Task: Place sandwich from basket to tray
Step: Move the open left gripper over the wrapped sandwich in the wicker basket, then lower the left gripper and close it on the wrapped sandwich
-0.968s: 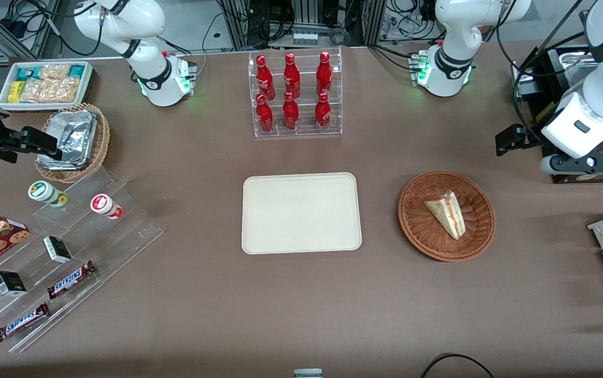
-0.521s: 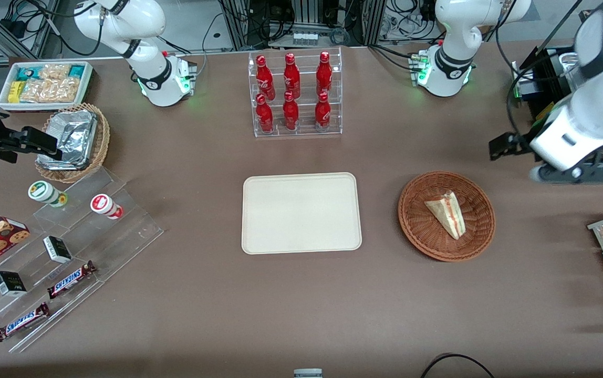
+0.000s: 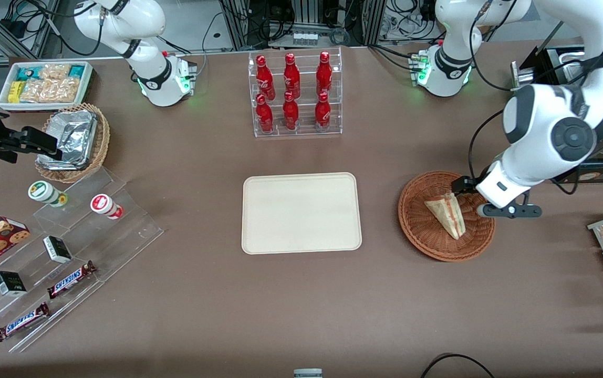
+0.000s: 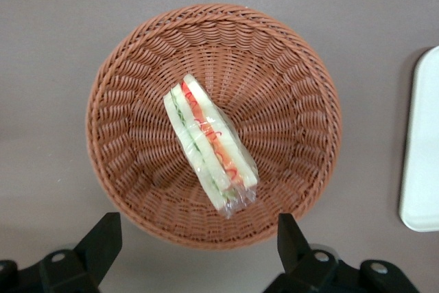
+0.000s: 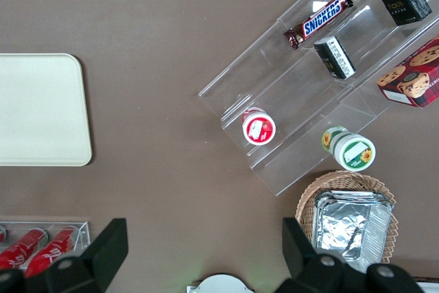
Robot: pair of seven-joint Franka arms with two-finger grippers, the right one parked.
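The basket (image 4: 130, 169) is ribbed reddish-brown wicker, the sandwich (image 4: 209, 143) lies in glossy, crinkled clear film, the tray (image 3: 301, 212) is smooth matt cream plastic, the worktop (image 3: 301, 304) looks matt brown, and the tool (image 4: 195, 259) above the basket has 2 matt black, spread fingers (image 4: 99, 245).

You are seeing even, bright overhead light falling across the bench (image 3: 301, 294), casting only soft shadows. The gripper (image 4: 195, 255) is hanging above the basket (image 4: 137, 169), its dark fingers (image 4: 103, 241) showing slightly soft, while the sandwich (image 4: 209, 142) wrap is catching faint glare.
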